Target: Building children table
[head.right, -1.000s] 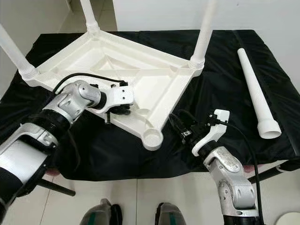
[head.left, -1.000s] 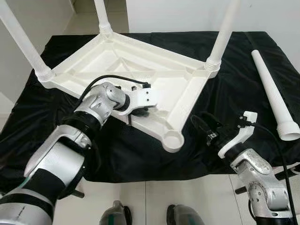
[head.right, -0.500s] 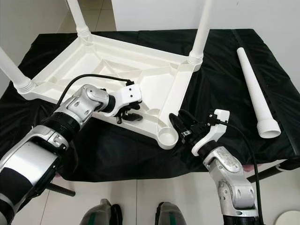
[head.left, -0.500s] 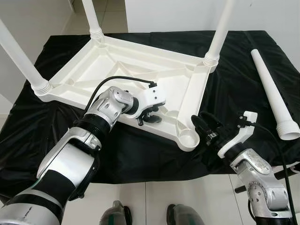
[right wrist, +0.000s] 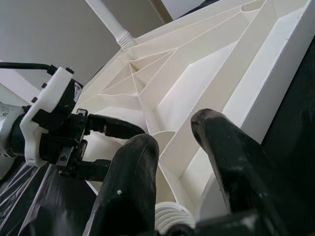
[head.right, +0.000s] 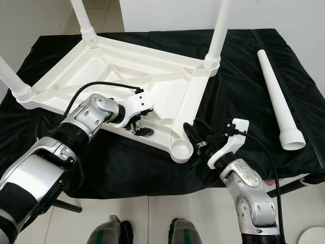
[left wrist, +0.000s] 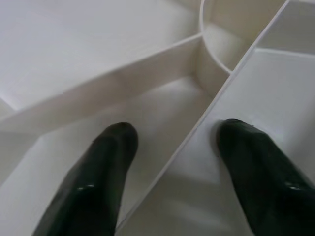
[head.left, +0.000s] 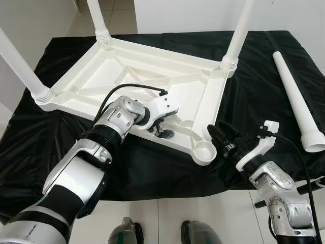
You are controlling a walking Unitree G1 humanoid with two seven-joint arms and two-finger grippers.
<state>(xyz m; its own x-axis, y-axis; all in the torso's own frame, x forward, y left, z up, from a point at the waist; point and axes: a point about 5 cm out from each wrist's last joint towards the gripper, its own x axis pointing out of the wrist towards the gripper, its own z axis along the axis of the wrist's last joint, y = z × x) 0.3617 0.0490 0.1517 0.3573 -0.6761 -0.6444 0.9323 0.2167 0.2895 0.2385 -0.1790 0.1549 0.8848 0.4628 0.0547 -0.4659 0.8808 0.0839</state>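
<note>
A white plastic table top (head.left: 152, 76) lies upside down on a black cloth (head.left: 254, 96). Three white legs stand in its corners, one at the far right (head.left: 238, 35), one at the far left (head.left: 96, 18) and one at the near left (head.left: 18, 61). The near right corner socket (head.left: 205, 151) is empty. A loose white leg (head.left: 294, 94) lies on the cloth to the right. My left gripper (head.left: 160, 130) is open inside the near rim, and a thin rib (left wrist: 197, 128) runs between its fingers. My right gripper (head.left: 219, 138) is open right beside the empty socket.
The cloth-covered table's front edge (head.left: 167, 188) is close to my body, with pale tiled floor (head.left: 157, 218) and my feet (head.left: 124, 233) below it. A white wall (head.left: 203, 15) rises behind the table. Black cables (head.left: 304, 168) trail from both wrists.
The table top has swung with my left gripper, so its empty corner now lies further right, beside my right gripper. The right arm has stayed in place.
</note>
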